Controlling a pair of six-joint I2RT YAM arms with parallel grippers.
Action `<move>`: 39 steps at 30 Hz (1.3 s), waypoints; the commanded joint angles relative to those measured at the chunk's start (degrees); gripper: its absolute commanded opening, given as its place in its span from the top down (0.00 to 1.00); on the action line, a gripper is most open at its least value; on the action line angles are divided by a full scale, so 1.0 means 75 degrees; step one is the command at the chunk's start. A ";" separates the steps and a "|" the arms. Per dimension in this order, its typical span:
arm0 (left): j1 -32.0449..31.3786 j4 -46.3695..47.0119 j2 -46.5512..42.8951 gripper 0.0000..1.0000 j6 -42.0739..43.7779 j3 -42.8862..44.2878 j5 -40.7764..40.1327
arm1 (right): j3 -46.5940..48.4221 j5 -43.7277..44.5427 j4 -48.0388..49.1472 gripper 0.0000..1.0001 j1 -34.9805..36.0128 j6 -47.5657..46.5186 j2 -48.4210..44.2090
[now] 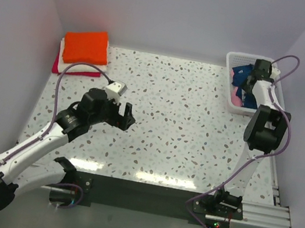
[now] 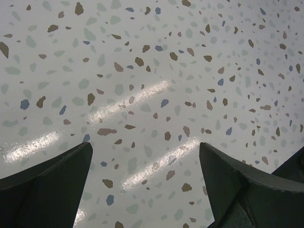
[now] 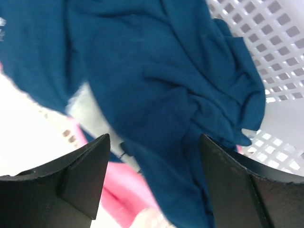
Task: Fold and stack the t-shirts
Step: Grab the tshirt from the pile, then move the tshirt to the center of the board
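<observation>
Navy t-shirt [image 3: 156, 85], crumpled, partly beneath right claw [image 3: 154, 142]

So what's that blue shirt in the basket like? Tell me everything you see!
The blue shirt is dark navy, soft cloth, all crumpled and bunched into folds, not folded yet. It lies inside the white lattice basket, at the table's far right corner, on top of a pink shirt. The right claw hangs open right over it.
</observation>
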 commanded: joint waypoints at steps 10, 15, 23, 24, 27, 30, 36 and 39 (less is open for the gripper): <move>0.0761 0.0549 0.0095 0.00 -0.0061 -0.0162 0.1041 | 0.0497 -0.0399 -0.0015 0.64 -0.0295 -0.0114 0.0251; 0.0761 0.0514 0.0001 0.00 -0.0038 -0.0161 0.0878 | 0.0767 -0.0598 -0.0426 1.00 -0.0318 0.0213 -0.0158; 0.0761 0.0490 0.0013 0.00 0.0009 -0.0161 0.0784 | 0.0767 -0.1511 -0.0520 1.00 -0.0307 0.0659 -0.1914; 0.0761 0.0479 0.0024 0.00 0.0009 -0.0150 0.0760 | 0.0790 -0.1641 -0.0531 1.00 -0.0295 0.0729 -0.2057; 0.0761 0.0467 0.0083 0.00 0.0021 -0.0150 0.0760 | 0.0884 -0.2039 -0.0625 1.00 -0.0237 0.0858 -0.2664; 0.0761 0.0456 0.0153 0.00 0.0032 -0.0150 0.0737 | 0.1048 -0.2448 -0.0719 1.00 -0.0096 0.0929 -0.3065; 0.0761 0.0432 0.0212 0.00 0.0056 -0.0138 0.0702 | 0.1996 -0.3130 -0.1245 1.00 0.0735 0.0824 -0.3686; 0.0761 0.0432 0.0247 0.00 0.0068 -0.0149 0.0713 | 0.2302 -0.3236 -0.1316 1.00 0.1461 0.0800 -0.4002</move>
